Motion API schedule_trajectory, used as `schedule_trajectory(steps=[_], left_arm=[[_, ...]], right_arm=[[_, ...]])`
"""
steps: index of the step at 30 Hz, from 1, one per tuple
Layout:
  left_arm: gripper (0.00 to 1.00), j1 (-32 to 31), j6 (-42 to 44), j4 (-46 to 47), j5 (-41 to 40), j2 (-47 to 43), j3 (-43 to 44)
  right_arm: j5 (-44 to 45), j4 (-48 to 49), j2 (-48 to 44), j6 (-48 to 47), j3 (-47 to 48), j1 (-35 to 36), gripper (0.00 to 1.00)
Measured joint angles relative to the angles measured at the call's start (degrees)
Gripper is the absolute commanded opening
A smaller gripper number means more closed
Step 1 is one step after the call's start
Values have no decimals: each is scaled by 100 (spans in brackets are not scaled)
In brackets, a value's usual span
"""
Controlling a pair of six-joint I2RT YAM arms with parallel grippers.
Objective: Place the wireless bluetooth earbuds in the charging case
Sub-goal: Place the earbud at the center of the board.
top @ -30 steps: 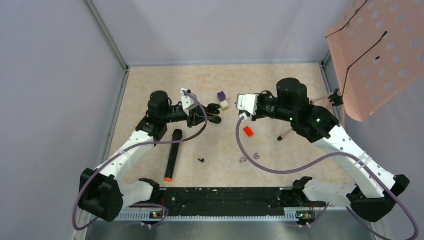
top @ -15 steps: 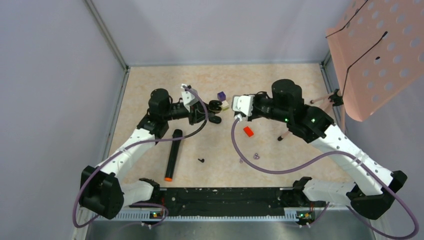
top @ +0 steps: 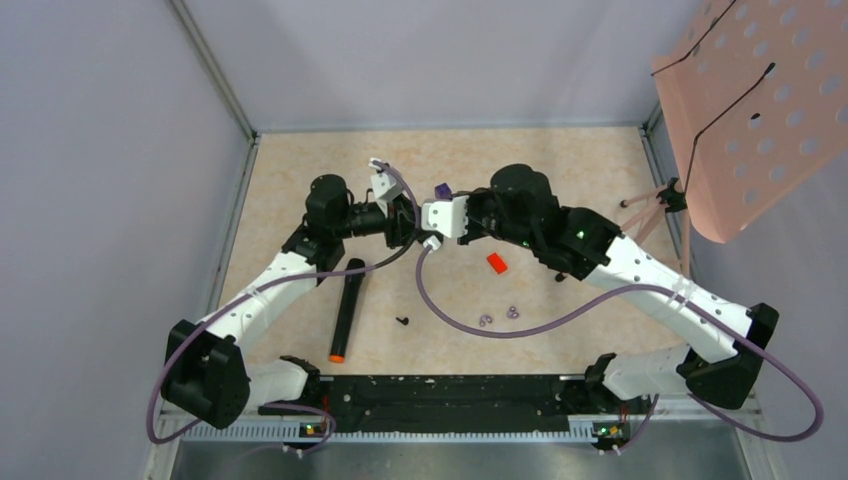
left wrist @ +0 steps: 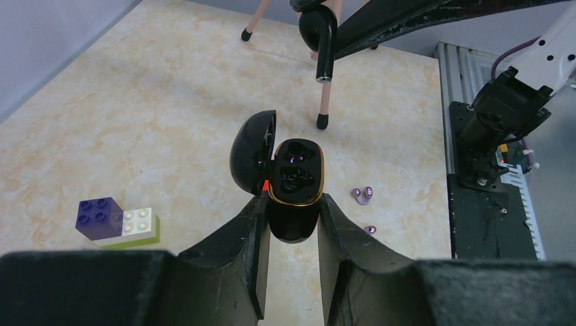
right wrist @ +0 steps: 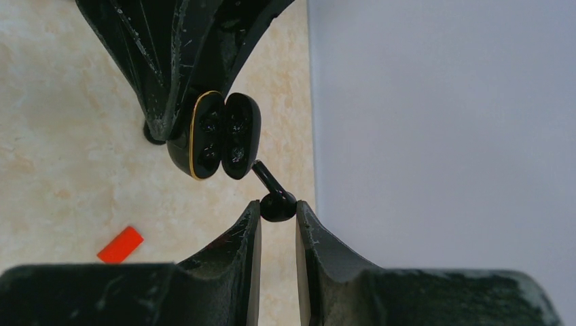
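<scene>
One earbud (right wrist: pixel 273 195) sits pinched by its bulb in the right tool (right wrist: pixel 277 212), stem pointing ahead at the charging case (right wrist: pixel 214 136) — just beyond the tips, not touching. The left tool (left wrist: pixel 291 210) clamps the case's lower body, lid swung open, wells apparently empty. The stem aims nearer the lid than a well, so re-angle first, then advance slowly. Another earbud (top: pixel 402 321) lies on the counter (top: pixel 300 170), nearer my bases than both tools.
</scene>
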Motion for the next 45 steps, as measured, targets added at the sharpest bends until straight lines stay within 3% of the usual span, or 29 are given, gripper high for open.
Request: schedule_trajectory(steps=[13,20,25,31,36,45], left_arm=[[0,-26,-468,205,-122,0,0],[0,-26,-577,361,-190,0,-2],[0,55,-575,125,-494,-57,-22],[0,658,-1102,-68,-780,-120,-223],[0,1217,-1572,-361,-876,-122,-286],[0,1405,-1766,-713,-909,-254,-293]], right_arm=[[254,39,74,-424,39,160,0],[170,400,-369,-581,-612,153,0],[-258,1325,-1469,-811,-2127,-105,0],[-1541,3447,-2728,-1497,-5182,-723,0],[-2907,3777,-2299,-2031,-6000,-1255,0],[-4704,4251,-181,-3729,-5971,-1609,0]])
